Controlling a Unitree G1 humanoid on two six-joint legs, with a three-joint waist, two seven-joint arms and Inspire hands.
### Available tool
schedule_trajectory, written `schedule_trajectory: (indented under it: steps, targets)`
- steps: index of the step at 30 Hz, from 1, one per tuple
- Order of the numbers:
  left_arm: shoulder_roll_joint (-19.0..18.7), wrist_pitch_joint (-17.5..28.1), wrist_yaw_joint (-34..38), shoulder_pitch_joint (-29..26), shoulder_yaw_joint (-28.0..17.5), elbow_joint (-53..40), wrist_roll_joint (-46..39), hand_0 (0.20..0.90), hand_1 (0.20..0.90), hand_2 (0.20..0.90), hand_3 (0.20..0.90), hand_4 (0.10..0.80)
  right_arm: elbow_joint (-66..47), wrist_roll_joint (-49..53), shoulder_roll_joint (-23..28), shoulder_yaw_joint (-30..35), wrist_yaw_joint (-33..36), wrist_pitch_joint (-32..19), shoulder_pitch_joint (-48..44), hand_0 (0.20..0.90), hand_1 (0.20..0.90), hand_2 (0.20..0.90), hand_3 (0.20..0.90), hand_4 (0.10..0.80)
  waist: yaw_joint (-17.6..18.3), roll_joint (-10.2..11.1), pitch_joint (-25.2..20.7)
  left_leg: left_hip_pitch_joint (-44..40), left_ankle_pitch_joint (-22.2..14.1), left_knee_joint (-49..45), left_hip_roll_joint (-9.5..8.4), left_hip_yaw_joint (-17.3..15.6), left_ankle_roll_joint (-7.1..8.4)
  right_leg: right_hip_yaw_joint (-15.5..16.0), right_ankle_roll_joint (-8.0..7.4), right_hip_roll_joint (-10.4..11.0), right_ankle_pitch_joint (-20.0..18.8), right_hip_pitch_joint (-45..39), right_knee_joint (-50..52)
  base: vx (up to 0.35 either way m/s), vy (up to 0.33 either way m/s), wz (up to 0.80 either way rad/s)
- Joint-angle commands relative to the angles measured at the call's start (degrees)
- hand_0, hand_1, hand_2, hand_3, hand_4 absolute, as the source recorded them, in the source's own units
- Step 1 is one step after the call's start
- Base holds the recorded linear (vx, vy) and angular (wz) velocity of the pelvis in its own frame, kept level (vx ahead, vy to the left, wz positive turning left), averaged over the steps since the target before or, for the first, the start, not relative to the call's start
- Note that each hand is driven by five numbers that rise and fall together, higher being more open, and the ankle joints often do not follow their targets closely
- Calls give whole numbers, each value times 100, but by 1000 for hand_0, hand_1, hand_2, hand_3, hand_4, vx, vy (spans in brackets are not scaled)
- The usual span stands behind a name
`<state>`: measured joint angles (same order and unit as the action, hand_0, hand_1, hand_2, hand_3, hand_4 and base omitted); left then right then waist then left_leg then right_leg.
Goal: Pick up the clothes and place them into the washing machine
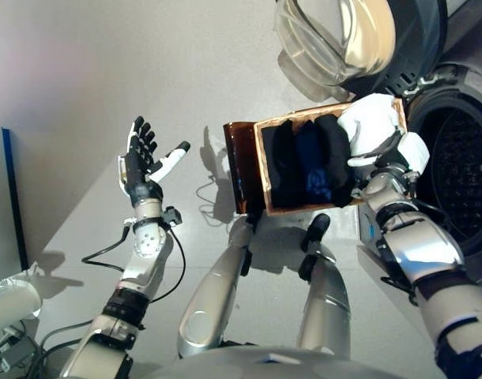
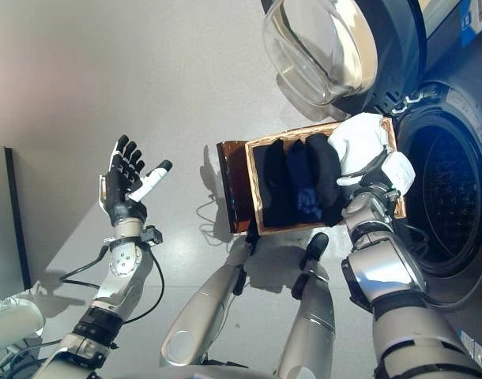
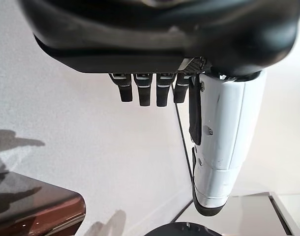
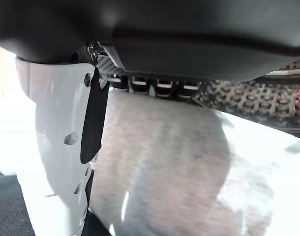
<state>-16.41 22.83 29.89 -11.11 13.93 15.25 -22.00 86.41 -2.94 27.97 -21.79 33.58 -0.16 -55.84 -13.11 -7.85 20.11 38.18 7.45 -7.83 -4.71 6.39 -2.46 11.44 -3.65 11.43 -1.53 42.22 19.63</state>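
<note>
A white garment (image 1: pixel 370 118) sits bunched at the near-machine edge of a wicker basket (image 2: pixel 257 193), with the right hand (image 1: pixel 404 154) on it; in the right wrist view pale cloth (image 4: pixel 189 167) fills the space between the white thumb and the dark fingers (image 4: pixel 165 87), which are spread. Dark clothes (image 1: pixel 308 162) fill the rest of the basket, packed wall to wall. The basket stands on bare grey floor (image 1: pixel 83 79), a brown panel (image 1: pixel 239 162) against its left side. The washing machine (image 2: pixel 454 189) is just beside the basket's right edge, its drum open and its glass door (image 2: pixel 320 47) swung out above. The left hand (image 1: pixel 142 158) hangs well to the left over open floor, fingers spread, holding nothing.
</note>
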Motion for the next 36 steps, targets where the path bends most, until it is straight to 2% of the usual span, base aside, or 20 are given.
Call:
schedule_trajectory:
  steps: [1, 6, 7, 8, 12, 13, 15, 16, 17, 18, 24, 25, 26, 27, 28, 36]
  targets:
    - [-299, 536, 43, 52, -335, -633, 107, 900, 900, 900, 900, 800, -184, -88, 72, -320, 129, -233, -335, 900, 900, 900, 900, 800, -22, 122, 34, 9, -466, -160, -115, -59, 453, 74, -178, -95, 246, -977, -599, 0, 0, 0]
    - [-274, 502, 66, 116, -358, -701, 102, 900, 900, 900, 900, 800, -202, -118, 109, -362, 168, -211, -416, 900, 900, 900, 900, 800, -40, 57, 109, 86, -454, -151, -110, -84, 439, 73, -169, -103, 276, -907, -581, 22, -5, 0]
    - [-261, 492, 75, 113, -358, -653, 106, 900, 900, 900, 900, 800, -201, -126, 113, -370, 172, -212, -416, 900, 900, 900, 900, 800, -31, 75, 100, 27, -627, -154, -112, -62, 462, 20, -203, -110, 448, -961, -554, 0, 0, 0]
    - [-260, 491, 78, 91, -348, -620, 103, 900, 900, 900, 900, 800, -200, -132, 117, -364, 179, -212, -424, 900, 900, 900, 900, 800, -35, 38, 148, 114, -457, -163, -112, -91, 432, 75, -170, -99, 295, -898, -567, 0, 0, 0]
    - [-276, 481, 94, 71, -321, -580, 119, 900, 900, 900, 900, 800, -248, -138, 20, -372, 218, -213, -390, 900, 900, 900, 900, 800, -2, 8, 150, 156, -447, -171, -128, -84, 425, 69, -165, -88, 309, -841, -516, 6, 5, 1]
    - [-288, 478, 105, 75, -329, -589, 127, 900, 900, 900, 900, 800, -244, -150, 12, -375, 216, -204, -386, 900, 900, 900, 900, 800, 6, 25, 114, 101, -611, -162, -136, -59, 451, 18, -197, -92, 468, -873, -489, 110, -23, 3]
    - [-329, 482, 125, 97, -358, -638, 159, 900, 900, 900, 900, 800, -210, -188, 19, -380, 229, -176, -410, 900, 900, 900, 900, 800, -16, -10, 110, 135, -601, -138, -141, -65, 459, 30, -196, -73, 476, -821, -489, 52, -9, 0]
    - [-343, 489, 138, 113, -375, -641, 166, 900, 900, 900, 900, 800, -176, -208, 41, -395, 229, -155, -446, 771, 771, 771, 771, 708, -28, -22, 104, 155, -595, -125, -142, -63, 461, 28, -194, -73, 479, -785, -483, 0, 0, 0]
    - [-360, 496, 160, 122, -387, -663, 179, 900, 900, 900, 900, 800, -163, -236, 70, -417, 248, -137, -489, 697, 697, 697, 697, 655, -41, -41, 112, 185, -593, -126, -149, -65, 463, 34, -194, -69, 477, -752, -476, 0, 0, 0]
    - [-365, 497, 167, 132, -395, -691, 192, 900, 900, 900, 900, 800, -153, -264, 92, -429, 258, -132, -509, 554, 554, 554, 554, 553, -49, -53, 127, 217, -589, -123, -152, -72, 464, 37, -195, -69, 478, -730, -476, 0, 0, 0]
    - [-370, 501, 247, 184, -456, -732, 245, 900, 900, 900, 900, 800, -80, -434, 342, -564, 262, -63, -701, 485, 485, 485, 485, 504, -104, -179, 194, 465, -597, -210, -199, -74, 442, 18, -196, -29, 541, -412, -242, 0, 0, 0]
    - [-369, 498, 259, 188, -455, -750, 269, 900, 900, 900, 900, 800, -62, -472, 399, -582, 268, -45, -727, 392, 392, 392, 392, 437, -107, -204, 206, 526, -606, -263, -218, -74, 444, 6, -194, -23, 571, -335, -151, 0, 0, 0]
    - [-368, 498, 258, 188, -455, -750, 269, 900, 900, 900, 900, 800, -62, -472, 400, -583, 268, -45, -727, 362, 362, 362, 362, 416, -107, -204, 204, 531, -608, -266, -219, -75, 444, 5, -194, -21, 574, -329, -145, 0, 0, 0]
    - [-365, 501, 260, 204, -457, -742, 283, 900, 900, 900, 900, 800, -52, -493, 428, -573, 283, -49, -740, 236, 236, 236, 236, 325, -100, -223, 212, 558, -613, -289, -228, -82, 437, -13, -190, -20, 587, -290, -80, 0, 0, 0]
    - [-363, 502, 270, 196, -452, -719, 285, 900, 900, 900, 900, 800, -52, -494, 446, -570, 291, -47, -755, 200, 200, 200, 200, 300, -100, -233, 210, 582, -616, -317, -235, -80, 436, -26, -188, -15, 599, -245, -29, 0, 0, 0]
    - [-391, 513, 296, 206, -480, -698, 333, 900, 900, 900, 900, 800, -105, -456, 384, -484, 341, -60, -671, 200, 200, 200, 200, 300, -90, -227, 130, 477, -581, -255, -205, -77, 442, -7, -193, -17, 583, -324, -75, 5, -1, 2]
